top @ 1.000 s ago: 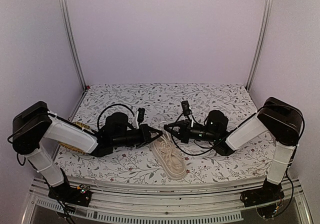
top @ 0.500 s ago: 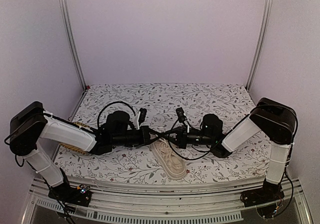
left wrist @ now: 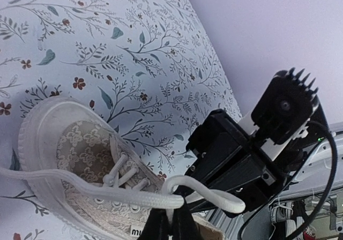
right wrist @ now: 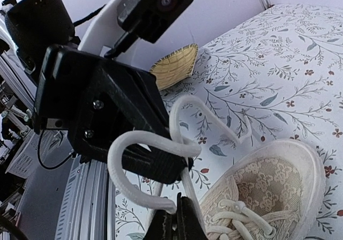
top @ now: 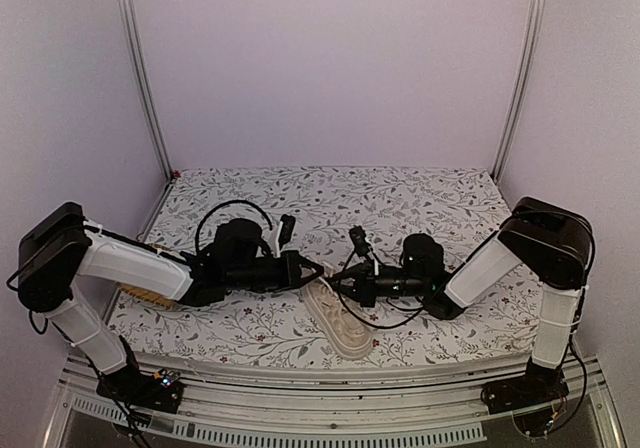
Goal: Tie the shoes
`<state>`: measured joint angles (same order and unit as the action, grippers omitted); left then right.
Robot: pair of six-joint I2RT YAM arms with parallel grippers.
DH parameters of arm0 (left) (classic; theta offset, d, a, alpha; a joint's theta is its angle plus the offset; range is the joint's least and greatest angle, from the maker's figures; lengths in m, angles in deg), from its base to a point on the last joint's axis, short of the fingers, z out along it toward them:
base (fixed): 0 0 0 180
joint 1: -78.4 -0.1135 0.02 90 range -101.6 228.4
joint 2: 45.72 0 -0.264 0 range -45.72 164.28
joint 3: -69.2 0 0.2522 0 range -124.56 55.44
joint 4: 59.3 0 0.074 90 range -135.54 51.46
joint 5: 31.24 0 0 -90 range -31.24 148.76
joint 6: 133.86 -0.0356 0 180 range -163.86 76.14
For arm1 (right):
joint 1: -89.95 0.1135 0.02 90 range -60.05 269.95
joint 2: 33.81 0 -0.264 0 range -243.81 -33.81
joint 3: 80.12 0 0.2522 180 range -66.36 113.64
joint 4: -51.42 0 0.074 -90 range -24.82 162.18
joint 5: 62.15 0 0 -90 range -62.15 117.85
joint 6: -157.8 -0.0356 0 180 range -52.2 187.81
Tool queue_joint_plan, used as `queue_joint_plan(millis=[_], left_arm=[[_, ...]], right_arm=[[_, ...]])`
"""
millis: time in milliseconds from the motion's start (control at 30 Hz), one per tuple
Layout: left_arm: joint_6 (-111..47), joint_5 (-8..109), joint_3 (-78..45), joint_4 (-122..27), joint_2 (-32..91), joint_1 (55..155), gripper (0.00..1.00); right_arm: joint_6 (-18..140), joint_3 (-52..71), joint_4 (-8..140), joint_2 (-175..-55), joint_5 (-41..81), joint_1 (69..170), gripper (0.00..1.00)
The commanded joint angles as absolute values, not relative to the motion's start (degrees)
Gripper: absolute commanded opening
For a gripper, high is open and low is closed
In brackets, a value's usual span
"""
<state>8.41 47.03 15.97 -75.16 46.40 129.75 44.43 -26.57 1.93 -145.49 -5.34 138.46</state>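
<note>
The cream lace-up sneaker (top: 341,321) lies on the floral table, toe toward the near edge. Both grippers meet just above its tongue end. My left gripper (top: 318,270) is shut on a pale lace (left wrist: 134,198) that runs taut from the shoe (left wrist: 75,154) and loops past its tips (left wrist: 172,223). My right gripper (top: 336,281) is shut on the other lace (right wrist: 185,189); its tips (right wrist: 179,225) sit at the bottom of the right wrist view beside the shoe (right wrist: 273,192). The two laces cross and wrap around each other between the jaws.
A shallow yellow woven basket (right wrist: 174,66) lies at the table's left side, partly under the left arm (top: 140,268). Metal frame posts (top: 140,68) stand at the back corners. The table's near edge rail (top: 330,378) runs just in front of the shoe.
The two grippers still nearly touch above the shoe. The right gripper moved left and lower. The lace loops have drawn together and crossed.
</note>
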Motion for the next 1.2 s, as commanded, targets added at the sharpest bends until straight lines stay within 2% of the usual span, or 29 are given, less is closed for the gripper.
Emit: queue_joint_plan(millis=[0, 333, 600, 767, 867, 1167], left_arm=[[7.48, 47.46, 14.17, -76.57, 43.69, 129.24, 0.0], [6.45, 43.92, 12.56, -76.61, 44.55, 128.98, 0.0], [6.2, 43.9, 12.96, -74.76, 43.72, 128.95, 0.0], [5.78, 42.84, 13.12, -73.93, 43.79, 128.96, 0.0], [5.5, 42.62, 13.08, -73.92, 44.21, 128.96, 0.0], [5.7, 42.23, 12.72, -75.52, 45.75, 127.7, 0.0]], right_arm=[[45.83, -28.38, 4.5, -146.49, -6.0, 139.37, 0.02], [46.77, -25.44, 6.63, -147.43, -5.87, 139.55, 0.02], [48.69, -21.74, 9.37, -147.36, 6.11, 139.48, 0.02], [49.69, -20.46, 8.04, -146.82, 9.13, 139.47, 0.02], [50.04, -18.69, 5.9, -148.18, 7.31, 139.44, 0.02], [44.18, -14.22, -1.28, -154.72, -8.31, 139.25, 0.02]])
